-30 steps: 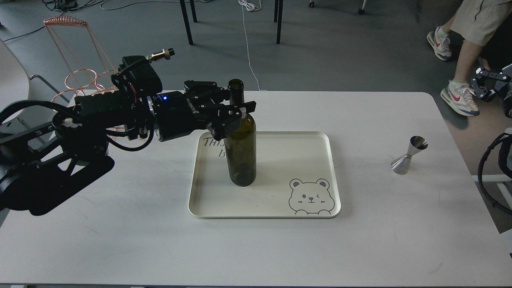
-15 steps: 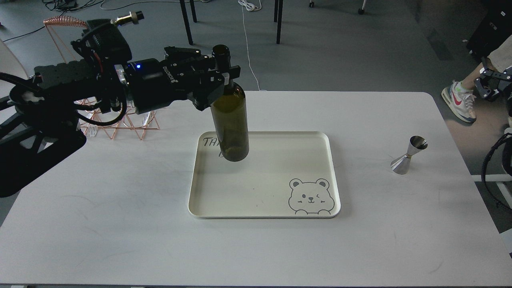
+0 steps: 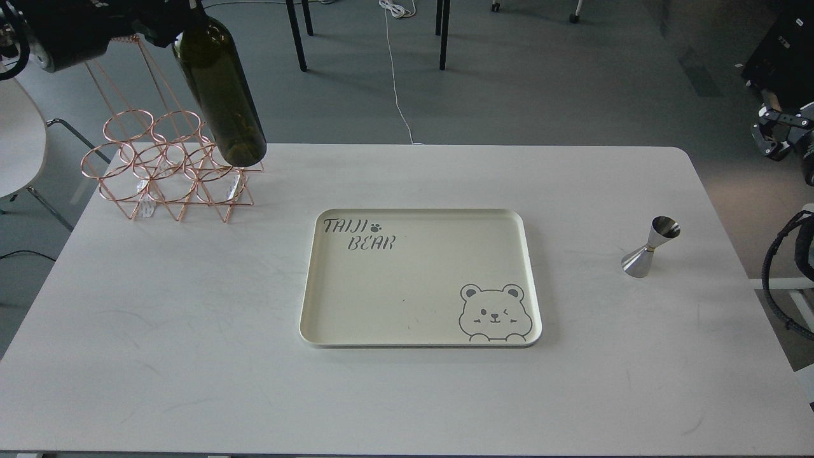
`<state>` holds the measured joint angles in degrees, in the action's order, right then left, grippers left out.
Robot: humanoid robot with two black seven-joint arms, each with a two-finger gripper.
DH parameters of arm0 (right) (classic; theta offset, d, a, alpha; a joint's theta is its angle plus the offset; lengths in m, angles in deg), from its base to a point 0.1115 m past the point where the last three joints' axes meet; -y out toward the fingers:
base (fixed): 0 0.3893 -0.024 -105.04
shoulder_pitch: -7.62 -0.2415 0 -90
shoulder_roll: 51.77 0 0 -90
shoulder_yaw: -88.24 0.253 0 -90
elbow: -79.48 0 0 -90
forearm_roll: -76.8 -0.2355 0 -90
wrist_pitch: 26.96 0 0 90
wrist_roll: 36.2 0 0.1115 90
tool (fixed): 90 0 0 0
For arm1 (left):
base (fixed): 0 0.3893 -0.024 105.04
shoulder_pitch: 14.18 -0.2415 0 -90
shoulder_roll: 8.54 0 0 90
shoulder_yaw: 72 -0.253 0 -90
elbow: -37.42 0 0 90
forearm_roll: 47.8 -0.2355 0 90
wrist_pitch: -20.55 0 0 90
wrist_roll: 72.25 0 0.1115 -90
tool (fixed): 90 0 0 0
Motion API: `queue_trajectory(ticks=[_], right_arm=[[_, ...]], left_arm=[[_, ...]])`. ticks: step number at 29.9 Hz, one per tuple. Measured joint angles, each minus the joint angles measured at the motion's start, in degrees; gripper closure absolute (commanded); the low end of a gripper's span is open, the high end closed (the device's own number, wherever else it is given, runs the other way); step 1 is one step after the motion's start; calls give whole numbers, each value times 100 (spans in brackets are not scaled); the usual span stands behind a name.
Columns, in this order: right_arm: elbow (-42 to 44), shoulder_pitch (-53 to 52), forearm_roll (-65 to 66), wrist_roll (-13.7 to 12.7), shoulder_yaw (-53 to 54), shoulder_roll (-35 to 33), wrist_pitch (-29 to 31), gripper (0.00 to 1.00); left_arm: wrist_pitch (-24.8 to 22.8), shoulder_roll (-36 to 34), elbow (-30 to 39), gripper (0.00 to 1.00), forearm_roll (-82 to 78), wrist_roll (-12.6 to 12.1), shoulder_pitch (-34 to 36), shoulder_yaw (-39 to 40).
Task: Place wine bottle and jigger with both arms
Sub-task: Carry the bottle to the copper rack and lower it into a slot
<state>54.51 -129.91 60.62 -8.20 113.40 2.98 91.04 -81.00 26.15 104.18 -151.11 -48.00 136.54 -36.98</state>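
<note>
The dark olive-green wine bottle [image 3: 224,95] hangs tilted in the air at the top left, its base just above the copper wire rack [image 3: 166,170]. Its neck runs out of the top of the view. My left gripper [image 3: 166,18] shows only in part at the top left edge and holds the bottle by its upper part. The silver jigger [image 3: 650,247] stands upright on the white table at the right. My right gripper [image 3: 772,130] is off the table at the far right edge, small and dark, well away from the jigger.
A cream tray [image 3: 531,273] with a bear drawing and "TAIJI BEAR" lettering lies at the table's middle with nothing on it. The rack of rings stands at the table's back left corner. A white chair [image 3: 19,140] is beyond the left edge. Black cables [image 3: 779,267] hang at the right edge.
My left gripper has lifted the bottle off the tray and carried it up and left to above the wire rack, tilting it. The jigger has not moved. The person at right has left the view.
</note>
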Motion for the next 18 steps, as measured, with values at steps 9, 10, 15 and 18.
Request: queue_trajectory(ticks=[9,10,15,18], right_arm=[[2,-19,9,-2,-11,-9,0,4],[2,-19,9,-2,-12,-10,0,4],[1,-18,9,-1,-12,-20,1,4],[1,-19,8,-1,-12,-32,1,4]], left_arm=[[33,-20,-573,88,-302,110,-6,-197],[35,-11,-585,88,-302,108,-6,-203],[87,51,-610,88,-266,99,-25,-213],[117,60,-612,88,-259,93,-26,-213]])
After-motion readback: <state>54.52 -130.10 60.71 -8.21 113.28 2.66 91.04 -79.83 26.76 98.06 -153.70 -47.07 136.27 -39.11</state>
